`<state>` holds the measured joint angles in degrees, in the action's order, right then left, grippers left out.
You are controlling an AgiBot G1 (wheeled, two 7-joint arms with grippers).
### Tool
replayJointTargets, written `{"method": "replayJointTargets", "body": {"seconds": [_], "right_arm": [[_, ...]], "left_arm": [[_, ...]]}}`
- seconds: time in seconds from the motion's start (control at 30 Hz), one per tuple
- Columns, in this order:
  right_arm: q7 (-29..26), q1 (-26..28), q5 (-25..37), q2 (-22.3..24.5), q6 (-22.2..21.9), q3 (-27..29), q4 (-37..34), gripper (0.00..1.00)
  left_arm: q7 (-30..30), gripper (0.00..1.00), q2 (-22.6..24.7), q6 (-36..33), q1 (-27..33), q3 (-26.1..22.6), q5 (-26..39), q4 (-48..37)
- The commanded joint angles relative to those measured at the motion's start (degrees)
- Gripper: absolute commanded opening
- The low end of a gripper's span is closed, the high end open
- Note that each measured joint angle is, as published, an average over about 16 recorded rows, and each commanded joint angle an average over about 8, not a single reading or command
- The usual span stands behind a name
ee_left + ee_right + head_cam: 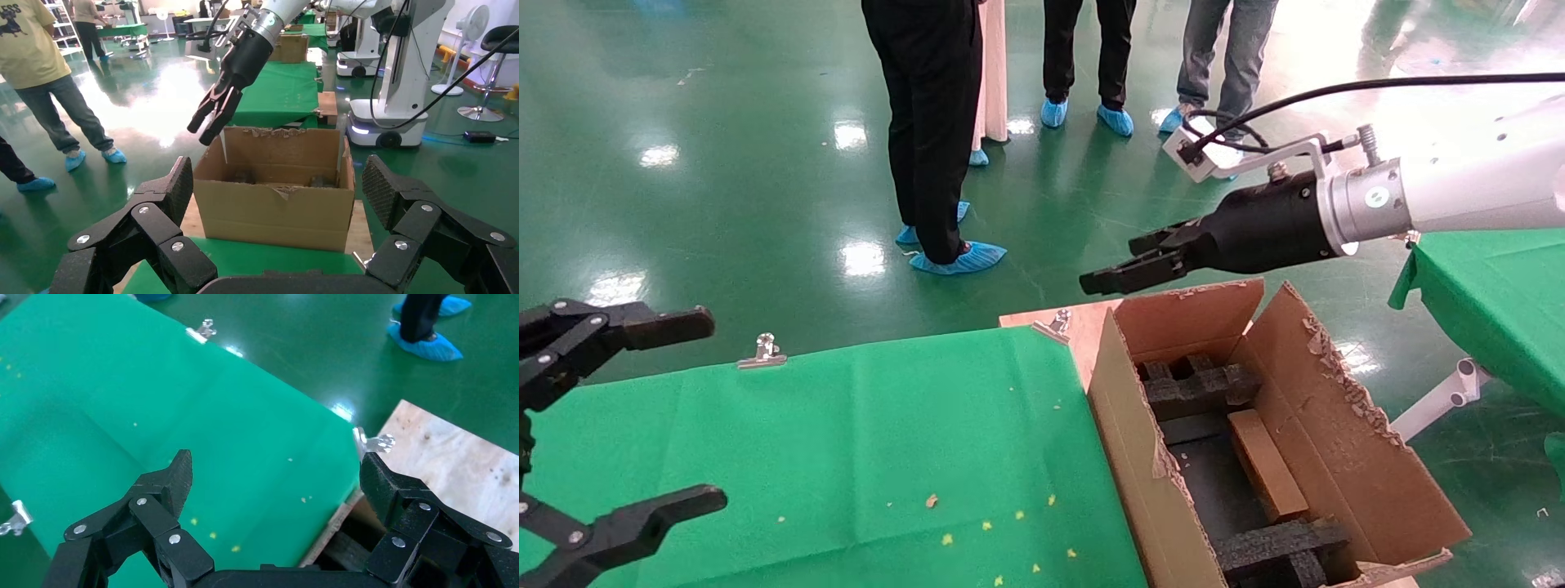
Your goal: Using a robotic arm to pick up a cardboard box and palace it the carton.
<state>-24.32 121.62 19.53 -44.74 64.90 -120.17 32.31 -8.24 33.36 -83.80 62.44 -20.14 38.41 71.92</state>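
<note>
Head view. Carton (1254,441) sits at the right end of the green table (846,441), flaps up, torn edges ragged, black foam blocks (1197,388) at its near and far ends. Cardboard box (1264,465) lies inside it, on the floor of the carton between the foam blocks, close against the right wall. It is small, flat, brown, plain on the faces I can see; its long axis runs near to far, along the carton's length. My right gripper (1128,263) hangs above the carton's far left corner, fingers parted and holding nothing, pointing left across the rim. The box lies below and nearer to me than those fingertips, toward the right wall. My left gripper (641,416) is at the left edge of the table, fingers spread wide, empty, well apart from the carton. The right arm is clearly the nearer one. Judging from this, the placing looks done and the arm only needs to clear the flaps.

Left wrist view. My left fingers (174,190) frame the carton (275,202) from the side, wide open. The right gripper (211,119) shows above its far left corner, empty. Box not visible from here; the near wall hides it.

Right wrist view. Right fingers (174,478) apart, nothing between them. Below: green table (153,416), a bare wooden board (453,459) past its end. Part of the carton shows here, but not the box.
</note>
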Motion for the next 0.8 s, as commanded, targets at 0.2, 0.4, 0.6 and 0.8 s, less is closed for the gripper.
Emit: {"method": "replayJointTargets", "body": {"seconds": [0.2,0.4,0.6,0.8], "right_arm": [[0.12,-1.19,0.62,0.06,0.20,1.54,0.22,1.00],[1.31,-6.30,2.46,0.92,2.04,10.57,3.92,1.00],[2.80,-12.83,4.88,1.99,4.32,21.94,8.45,1.00],[4.15,-18.74,7.06,2.96,6.38,32.23,12.56,1.00]], "left_arm": [[0.00,1.00,0.00,0.00,0.00,0.00,0.00,0.00],[0.01,1.00,0.00,0.00,0.00,0.00,-0.01,-0.01],[0.01,1.00,0.00,0.00,0.00,-0.01,-0.01,-0.01],[0.01,1.00,0.00,0.00,0.01,-0.01,-0.01,-0.01]]}}
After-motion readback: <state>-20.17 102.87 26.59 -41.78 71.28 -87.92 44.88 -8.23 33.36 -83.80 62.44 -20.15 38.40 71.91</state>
